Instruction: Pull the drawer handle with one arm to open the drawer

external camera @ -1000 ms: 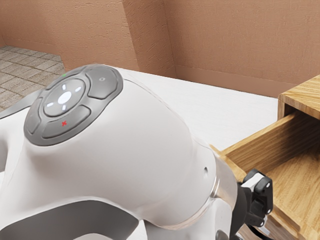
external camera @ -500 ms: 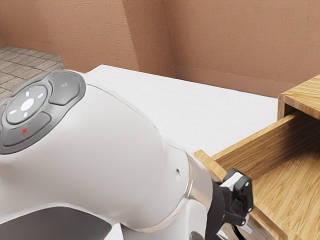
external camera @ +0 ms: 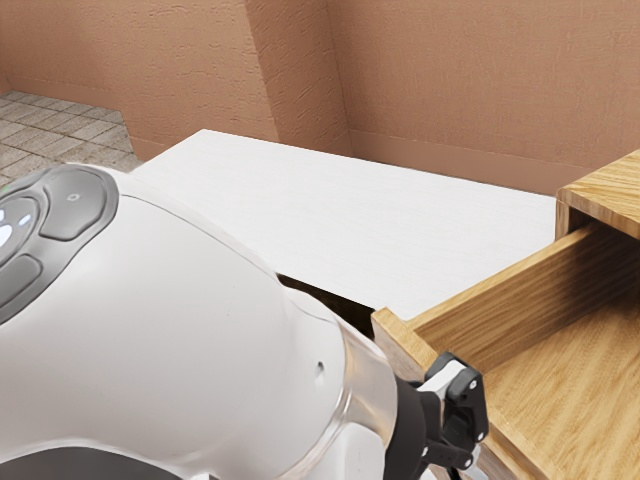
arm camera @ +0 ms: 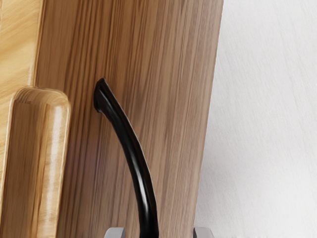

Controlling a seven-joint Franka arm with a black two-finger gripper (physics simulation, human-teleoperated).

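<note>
The drawer (external camera: pixel 500 310) is seen standing open at the exterior view's right, drawn out of the wooden cabinet (external camera: pixel 605 195) so that its bare wooden floor and one side wall are exposed; its front corner is reached just beside the gripper (external camera: pixel 452 412), which is seen as a black piece at the end of the arm (external camera: pixel 180 340). The arm's white shell is spread across the lower left of the exterior view, and a grey button pad (external camera: pixel 40 235) is carried on it near the view's left edge. The gripper is spread, since its tips are seen well apart at the wrist view's bottom edge, on either side of the drawer handle. In the wrist view the drawer front (arm camera: pixel 168 89) is shown close up, its grain running lengthwise; the drawer handle (arm camera: pixel 130 144), a thin black curved bar, is fixed to that panel at one end and is bowed away from it toward the hand, passing directly under the camera. A rounded wooden edge (arm camera: pixel 34 163) is seen beside the handle's fixed end. The white table (external camera: pixel 350 215) is seen beneath and beyond the drawer; terracotta walls (external camera: pixel 450 70) are set behind it, and a tiled floor (external camera: pixel 50 130) is seen at the exterior view's upper left.
</note>
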